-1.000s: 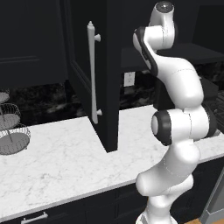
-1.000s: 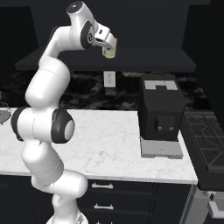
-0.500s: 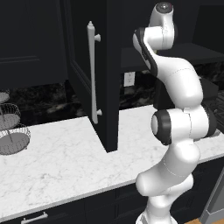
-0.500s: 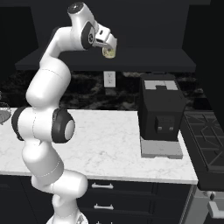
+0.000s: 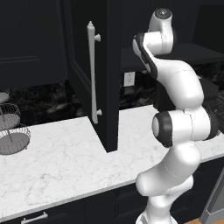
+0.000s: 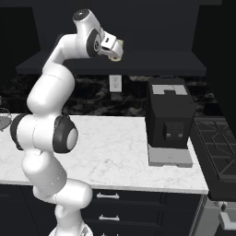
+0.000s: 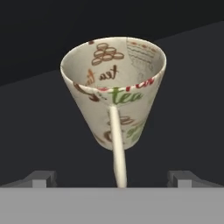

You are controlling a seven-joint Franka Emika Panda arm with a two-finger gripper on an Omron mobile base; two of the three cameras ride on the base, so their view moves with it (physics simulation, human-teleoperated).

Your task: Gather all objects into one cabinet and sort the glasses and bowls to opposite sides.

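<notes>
A cream-tan mug (image 7: 114,87) with brown and green "tea" printing fills the middle of the hand view, its mouth tipped toward the camera, on the dark inside of the wall cabinet (image 7: 188,87). My gripper (image 7: 112,177) is open, its two fingertips (image 7: 43,177) standing wide apart on either side of the mug's handle without touching it. In the right base view the gripper (image 6: 115,50) is raised high at the front of the wide black cabinet (image 6: 152,69), with the cream mug (image 6: 120,45) at its tip. The bowl and the other mugs are out of view.
A black coffee machine (image 6: 169,117) stands on the white marble counter (image 6: 110,147), with a stove (image 6: 216,143) to its right. A tall black cabinet with a white bar handle (image 5: 92,74) juts over the counter, and a wire basket stand (image 5: 11,131) sits at the far left.
The hand has moved a little lower and closer to the mug at the cabinet front. The jaws stay wide open around the mug.
</notes>
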